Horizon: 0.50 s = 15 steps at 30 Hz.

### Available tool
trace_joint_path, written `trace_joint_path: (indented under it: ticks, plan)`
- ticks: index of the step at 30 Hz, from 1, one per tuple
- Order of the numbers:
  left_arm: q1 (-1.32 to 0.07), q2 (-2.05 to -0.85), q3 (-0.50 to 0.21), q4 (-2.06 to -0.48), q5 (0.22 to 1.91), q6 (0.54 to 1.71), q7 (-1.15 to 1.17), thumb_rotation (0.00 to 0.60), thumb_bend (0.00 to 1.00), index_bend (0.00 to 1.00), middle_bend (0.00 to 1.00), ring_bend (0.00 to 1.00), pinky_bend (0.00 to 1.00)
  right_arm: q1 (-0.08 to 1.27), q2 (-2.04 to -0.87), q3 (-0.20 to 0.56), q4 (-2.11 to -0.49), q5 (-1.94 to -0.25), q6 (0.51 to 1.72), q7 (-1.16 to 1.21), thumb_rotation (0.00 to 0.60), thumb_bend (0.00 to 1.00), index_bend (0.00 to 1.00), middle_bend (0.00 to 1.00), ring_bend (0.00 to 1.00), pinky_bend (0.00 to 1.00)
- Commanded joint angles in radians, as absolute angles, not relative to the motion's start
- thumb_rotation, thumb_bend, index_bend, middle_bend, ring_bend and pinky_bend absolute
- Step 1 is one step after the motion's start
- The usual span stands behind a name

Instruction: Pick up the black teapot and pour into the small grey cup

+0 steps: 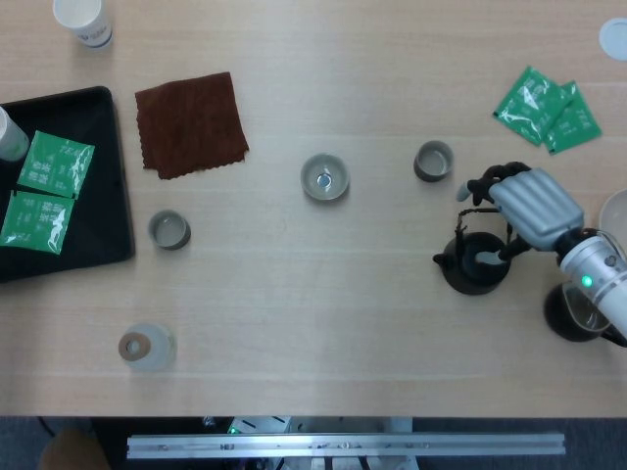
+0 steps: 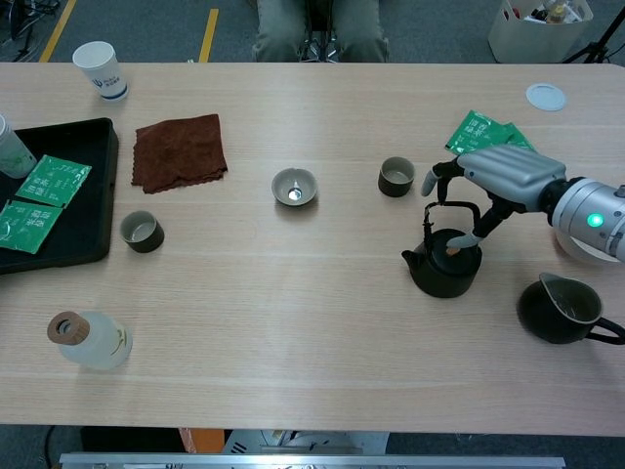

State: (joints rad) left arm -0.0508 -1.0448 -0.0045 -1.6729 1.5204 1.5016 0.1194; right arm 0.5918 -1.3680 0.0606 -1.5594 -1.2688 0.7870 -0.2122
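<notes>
The black teapot [image 1: 470, 267] [image 2: 442, 266] stands at the right of the table with its hoop handle upright. My right hand [image 1: 521, 204] [image 2: 496, 177] hovers over that handle. Its fingers [image 2: 433, 179] reach past the handle's far side and its thumb lies over the lid, so the handle lies between them without being gripped. A small grey cup [image 1: 433, 161] [image 2: 395, 176] sits just beyond the teapot to the left. A wider grey cup [image 1: 324, 178] [image 2: 294, 186] is at the centre and another small cup [image 1: 168, 230] [image 2: 142, 232] at the left. My left hand is out of sight.
A dark pitcher [image 1: 578, 315] [image 2: 560, 310] stands right of the teapot and a white bowl [image 2: 578, 249] lies behind my wrist. Green packets [image 1: 546, 108] lie far right. A brown cloth [image 1: 190, 123], a black tray [image 1: 108, 201], a paper cup [image 1: 81, 22] and a corked bottle [image 1: 145, 347] occupy the left.
</notes>
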Motion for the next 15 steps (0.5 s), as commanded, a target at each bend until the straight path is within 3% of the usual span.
trace_joint_path:
  ticks: [1, 15]
  plan:
    - [-0.05, -1.045, -0.005, -1.674, 1.52, 1.502, 0.12, 0.6, 0.29, 0.21, 0.22, 0.17, 0.08, 0.597, -1.375, 0.057, -1.553, -1.263, 0.783, -0.217, 0.502, 0.0, 0.31, 0.42, 0.23, 0.23]
    - [-0.045, -1.043, -0.009, -1.675, 1.519, 1.512, 0.115, 0.6, 0.29, 0.21, 0.22, 0.17, 0.08, 0.604, -1.359, 0.037, -1.577, -1.236, 0.777, -0.199, 0.504, 0.0, 0.37, 0.47, 0.29, 0.23]
